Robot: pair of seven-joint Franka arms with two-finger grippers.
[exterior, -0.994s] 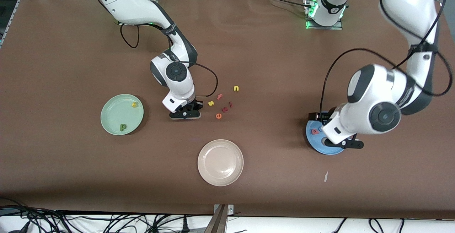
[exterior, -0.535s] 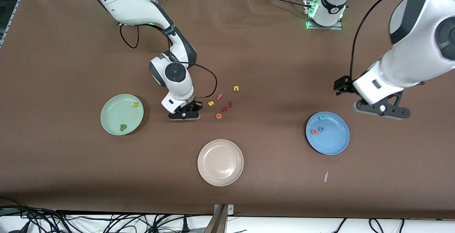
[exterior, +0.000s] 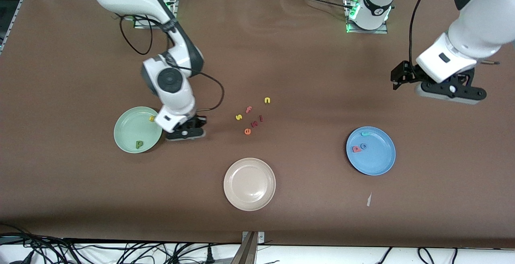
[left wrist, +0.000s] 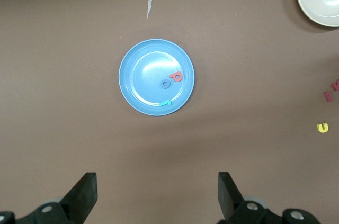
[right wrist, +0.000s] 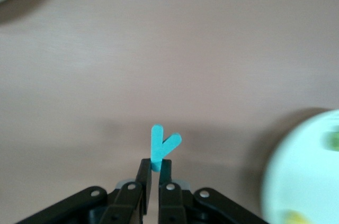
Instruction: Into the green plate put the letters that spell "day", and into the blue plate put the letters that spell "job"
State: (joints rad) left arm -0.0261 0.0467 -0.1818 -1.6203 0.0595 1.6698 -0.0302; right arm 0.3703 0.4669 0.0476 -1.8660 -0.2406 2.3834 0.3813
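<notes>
teal "y" (right wrist: 161, 146): pinched in the right gripper (exterior: 184, 132), over bare table just beside the green plate (exterior: 128, 129) (which holds dark green "d" (exterior: 139, 144) and yellow "a" (exterior: 152, 118)). blue plate (exterior: 380, 161): holds "j" (exterior: 365, 134), "o" (exterior: 363, 146), "b" (exterior: 356, 149). left gripper (exterior: 450, 91): fingers spread, nothing held, raised over table toward the left arm's end.

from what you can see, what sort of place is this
Probably a robotics lab: two arms bolted to a brown-covered table, loose cables along its edge, and foam letters and plates laid out for sorting.

Right pincer (right wrist: 155, 177) clamped, left pincer (left wrist: 156, 195) spread wide
</notes>
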